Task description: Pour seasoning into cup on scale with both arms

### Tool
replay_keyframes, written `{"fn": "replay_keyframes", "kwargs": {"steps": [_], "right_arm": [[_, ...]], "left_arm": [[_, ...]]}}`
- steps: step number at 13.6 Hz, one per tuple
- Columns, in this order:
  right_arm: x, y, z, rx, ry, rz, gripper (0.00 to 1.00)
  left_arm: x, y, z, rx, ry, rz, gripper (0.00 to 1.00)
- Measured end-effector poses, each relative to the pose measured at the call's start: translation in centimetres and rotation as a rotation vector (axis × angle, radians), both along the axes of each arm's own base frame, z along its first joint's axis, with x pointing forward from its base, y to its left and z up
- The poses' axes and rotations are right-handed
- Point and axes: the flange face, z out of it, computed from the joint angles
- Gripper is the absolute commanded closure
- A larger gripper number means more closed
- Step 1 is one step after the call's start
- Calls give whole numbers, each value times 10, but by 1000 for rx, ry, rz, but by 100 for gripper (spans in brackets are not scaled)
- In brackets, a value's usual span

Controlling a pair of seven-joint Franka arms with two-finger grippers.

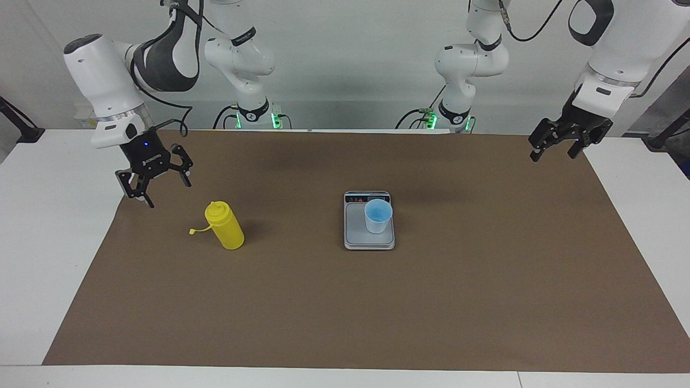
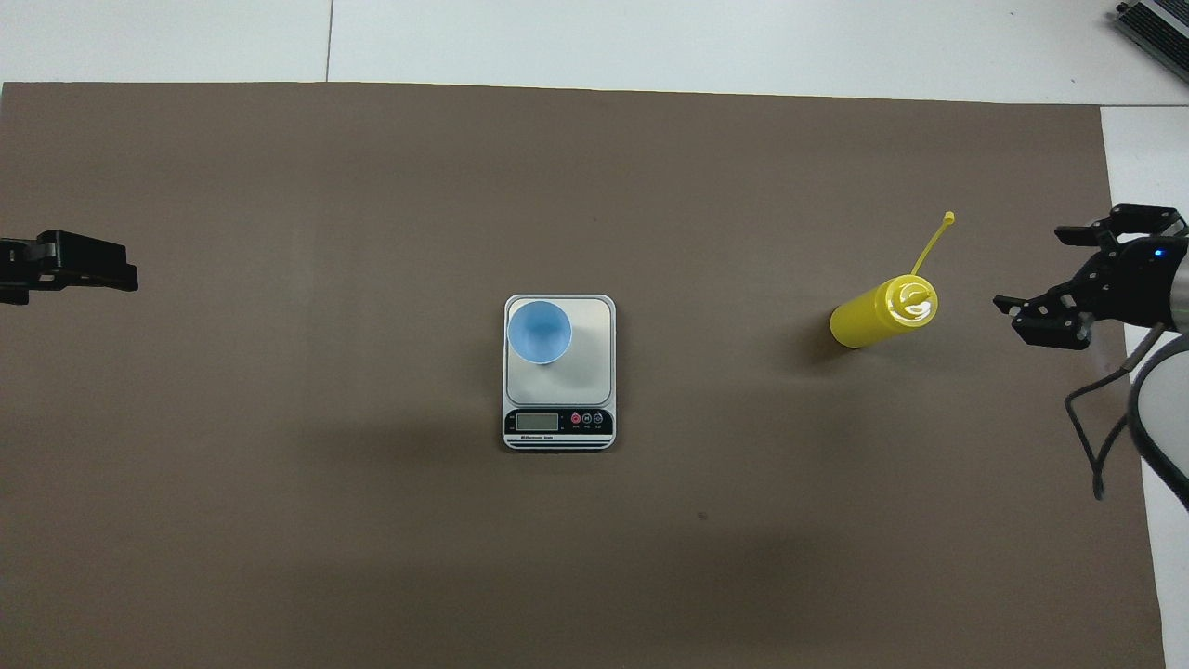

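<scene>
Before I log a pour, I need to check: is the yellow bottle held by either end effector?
No, the yellow bottle stands alone on the brown mat, clear of both arms.

a robotics lab: two white jointed arms (image 1: pixel 237 59) bolted at the edge of a white desk (image 1: pixel 54 226), black cables trailing, green status lights at their bases, a brown paper mat (image 1: pixel 345 302) spread across it, and bare grey walls.
</scene>
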Motion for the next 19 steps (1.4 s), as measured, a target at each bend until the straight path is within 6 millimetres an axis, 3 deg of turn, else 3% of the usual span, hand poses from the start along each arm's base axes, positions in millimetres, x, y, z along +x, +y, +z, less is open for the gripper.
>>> {"fn": "replay_keyframes", "kwargs": {"steps": [3,5,10,14,19], "right_arm": [[9,33,41,62,116,-217,0],[15,46,52,103,151,-438,0],[16,100,92,-39,179,-693,0],[12,99,95,-38,257,-819,0],[-9,69,104,24,349,-885,0]], "left_arm": [[0,0,0,0,0,0,0],[0,0,0,0,0,0,0],[0,-1,0,0,-1,-1,0],[0,-1,0,0,0,-1,0],[-1,-2,-13,1,23,-4,0]]}}
